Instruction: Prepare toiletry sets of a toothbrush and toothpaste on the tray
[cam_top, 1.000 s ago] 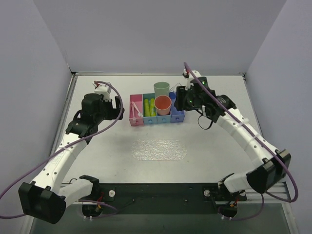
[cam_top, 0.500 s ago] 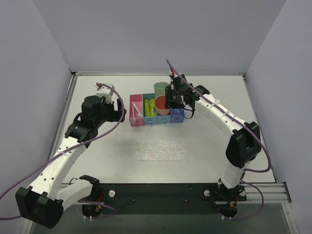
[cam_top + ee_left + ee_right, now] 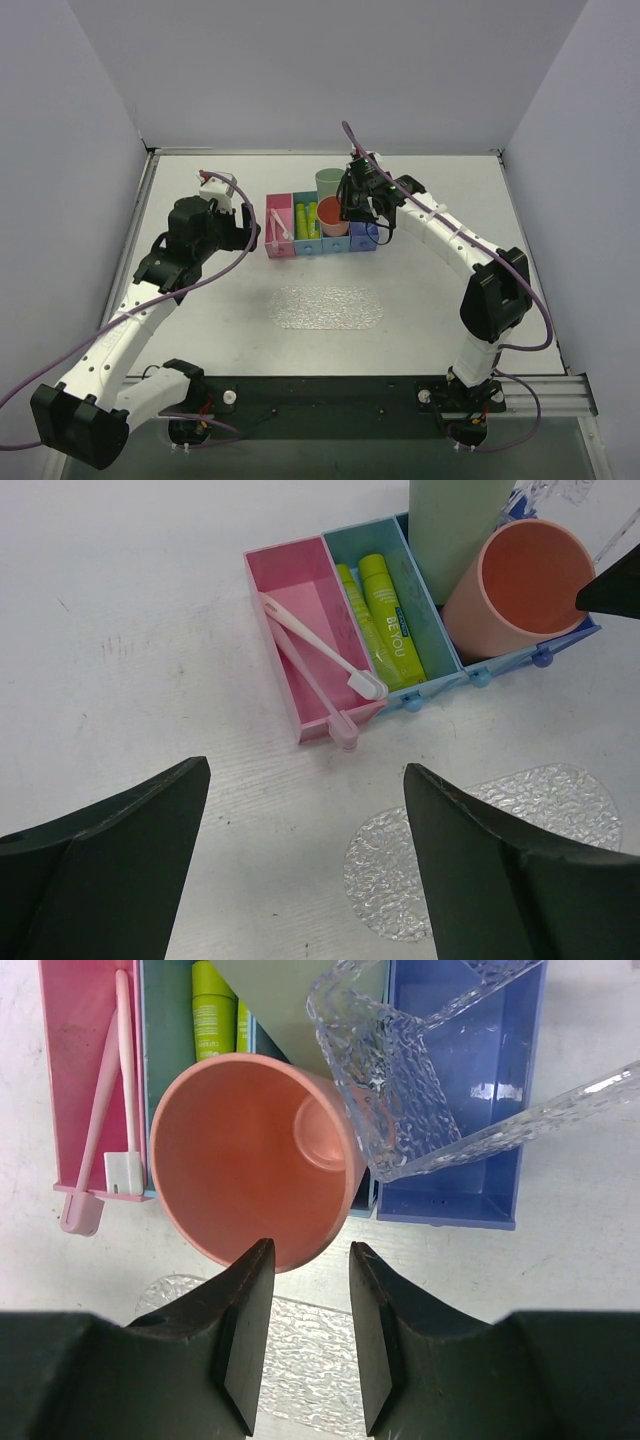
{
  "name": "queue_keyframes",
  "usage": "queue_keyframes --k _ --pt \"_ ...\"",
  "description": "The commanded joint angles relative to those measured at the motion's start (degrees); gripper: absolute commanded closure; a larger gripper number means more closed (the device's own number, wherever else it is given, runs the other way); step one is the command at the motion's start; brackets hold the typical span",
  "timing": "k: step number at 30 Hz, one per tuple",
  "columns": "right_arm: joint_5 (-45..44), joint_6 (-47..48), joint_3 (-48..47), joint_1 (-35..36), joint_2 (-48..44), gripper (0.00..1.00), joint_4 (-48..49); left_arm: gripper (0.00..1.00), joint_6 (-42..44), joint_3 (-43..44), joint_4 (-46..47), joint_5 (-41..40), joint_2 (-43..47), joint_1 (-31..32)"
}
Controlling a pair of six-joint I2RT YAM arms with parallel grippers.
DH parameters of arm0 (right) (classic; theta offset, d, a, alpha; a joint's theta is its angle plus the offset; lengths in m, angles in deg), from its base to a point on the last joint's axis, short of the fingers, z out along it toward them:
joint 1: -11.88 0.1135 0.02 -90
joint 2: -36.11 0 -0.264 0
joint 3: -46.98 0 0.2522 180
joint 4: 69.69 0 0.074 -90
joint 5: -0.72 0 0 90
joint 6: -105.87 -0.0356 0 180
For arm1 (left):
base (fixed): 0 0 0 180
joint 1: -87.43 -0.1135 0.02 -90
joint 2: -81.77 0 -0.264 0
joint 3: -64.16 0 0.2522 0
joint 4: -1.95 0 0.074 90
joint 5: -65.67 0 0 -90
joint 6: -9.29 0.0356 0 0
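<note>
Toothbrushes (image 3: 318, 658) lay in the pink bin (image 3: 300, 580), at the left end of the bin row (image 3: 322, 243), long axis back-to-front, heads at the near lip. Left gripper (image 3: 307, 770), fingers spread wide, hovered near-left of the row and was the closer arm. Right gripper (image 3: 310, 1250), fingers half-narrowed and pinching nothing, had swung in over the row's orange cup (image 3: 240, 1150). Tray (image 3: 330, 307) sat in front of the row.

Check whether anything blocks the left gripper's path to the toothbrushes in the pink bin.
Nothing visible does. The toothbrushes lie uncovered in the open-topped pink bin; the open left gripper hangs above bare table beside it.
</note>
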Motion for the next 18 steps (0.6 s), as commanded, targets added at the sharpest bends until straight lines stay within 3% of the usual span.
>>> queue_keyframes --k 1,18 --pt "-3.59 -1.74 -1.63 0.54 0.79 0.68 -0.18 0.11 0.68 0.37 2.14 -0.3 1.39 0.45" --pt "-5.0 -4.46 -3.47 1.42 2.72 0.87 -0.45 0.11 0.77 0.28 2.14 0.14 1.57 1.15"
